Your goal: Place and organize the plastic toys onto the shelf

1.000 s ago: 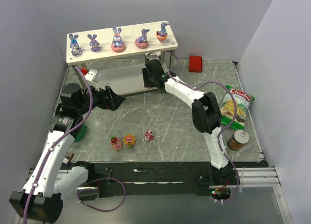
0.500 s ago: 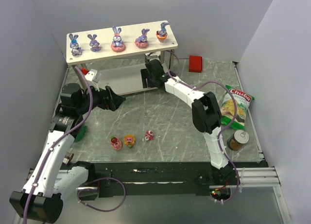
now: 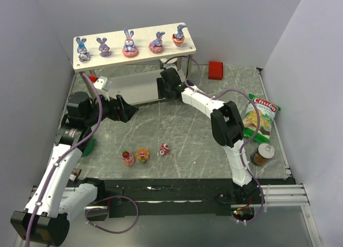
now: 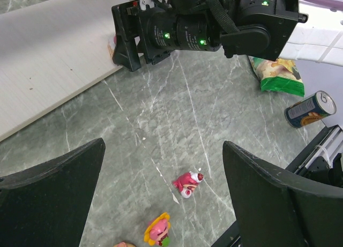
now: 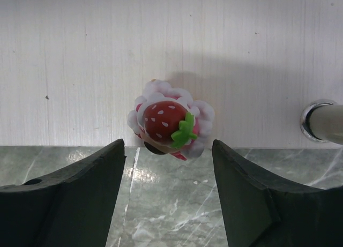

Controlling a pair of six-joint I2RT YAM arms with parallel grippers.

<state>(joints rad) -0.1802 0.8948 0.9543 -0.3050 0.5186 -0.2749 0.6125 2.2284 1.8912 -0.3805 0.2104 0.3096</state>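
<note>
Your right gripper (image 5: 167, 149) had just spread apart and let go of the strawberry sweet (image 5: 167, 124), which sat free at the front edge of the shelf (image 5: 80, 70), on its lower board. Your left gripper (image 4: 163, 145) hung wide apart and empty. Three sweets (image 3: 142, 155) waited on the table (image 3: 187, 129).

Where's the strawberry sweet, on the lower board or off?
On, at its front edge: the sweet rests on the board, slightly overhanging; the right claw stands open, clear of it.

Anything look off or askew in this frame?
The strawberry sweet sits at the very edge of the lower board, partly overhanging it. On the table, one pink toy looks tipped over.
</note>
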